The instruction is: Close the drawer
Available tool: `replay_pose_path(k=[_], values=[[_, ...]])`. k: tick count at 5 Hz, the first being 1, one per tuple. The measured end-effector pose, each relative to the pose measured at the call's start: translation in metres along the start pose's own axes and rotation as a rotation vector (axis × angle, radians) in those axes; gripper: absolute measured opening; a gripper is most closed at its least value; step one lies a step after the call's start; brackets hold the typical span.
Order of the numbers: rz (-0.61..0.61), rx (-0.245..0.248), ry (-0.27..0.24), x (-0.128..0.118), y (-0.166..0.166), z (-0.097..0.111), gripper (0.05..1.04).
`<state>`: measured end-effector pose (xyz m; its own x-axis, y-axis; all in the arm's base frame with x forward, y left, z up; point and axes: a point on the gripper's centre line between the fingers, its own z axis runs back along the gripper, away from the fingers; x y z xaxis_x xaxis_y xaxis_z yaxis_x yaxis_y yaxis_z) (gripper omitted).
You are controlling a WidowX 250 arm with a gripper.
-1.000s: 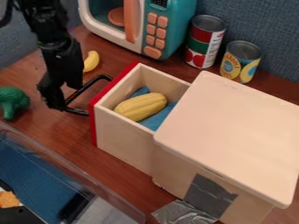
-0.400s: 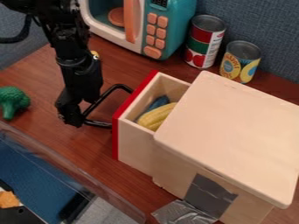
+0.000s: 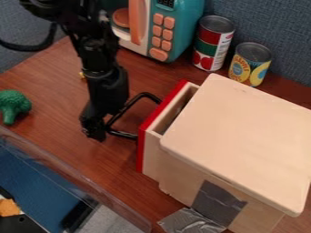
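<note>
Camera view, and here's the pincer point(image 3: 94, 129), right at the black handle point(image 3: 124, 134); clenched on it or released, I cannot tell! Just right of the pincer sits the drawer point(image 3: 152, 159), nearly home, its red front point(image 3: 142, 148) a little out from the wooden box point(image 3: 237, 141). Green toy broccoli point(image 3: 13, 103) lies left of the pincer, the microwave point(image 3: 182, 25) beyond it.
</note>
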<state>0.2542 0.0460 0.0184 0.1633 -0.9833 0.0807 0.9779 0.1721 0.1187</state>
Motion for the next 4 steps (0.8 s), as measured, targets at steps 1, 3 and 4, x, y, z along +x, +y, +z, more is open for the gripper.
replay_pose_path(k=[1, 3, 4], values=[[-0.011, -0.005, -0.01, 0.01, 0.0, -0.001, 0.999], [-0.034, -0.022, -0.018, 0.032, -0.001, -0.007, 1.001], [-0.045, -0.026, -0.027, 0.044, -0.002, -0.008, 1.001]])
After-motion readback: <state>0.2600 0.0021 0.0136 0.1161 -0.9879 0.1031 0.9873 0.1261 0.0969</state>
